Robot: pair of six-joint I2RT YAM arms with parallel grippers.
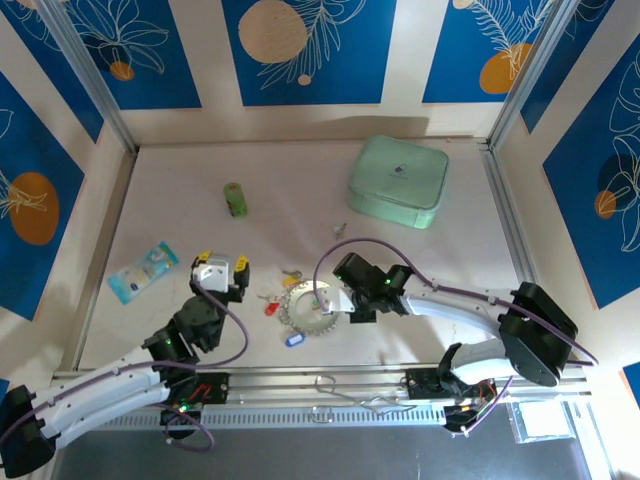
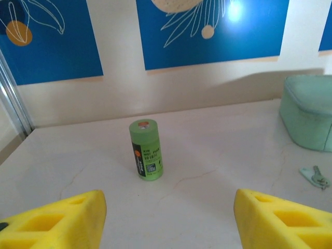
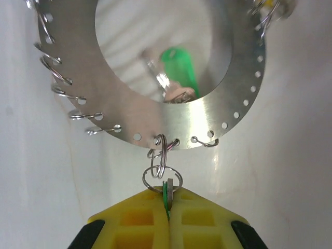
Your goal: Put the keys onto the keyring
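Silvery keyring (image 3: 129,111): we are clamping right fingers (image 3: 135,223) on a green key (image 3: 166,194) at its three o'clock; left fingers (image 2: 57,220) apart.

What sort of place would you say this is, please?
Probably a staged robot test booth, not a home: a pale tabletop boxed in by blue leaf-print wall panels and aluminium frame posts, with two black-and-white robot arms bolted to a metal rail.
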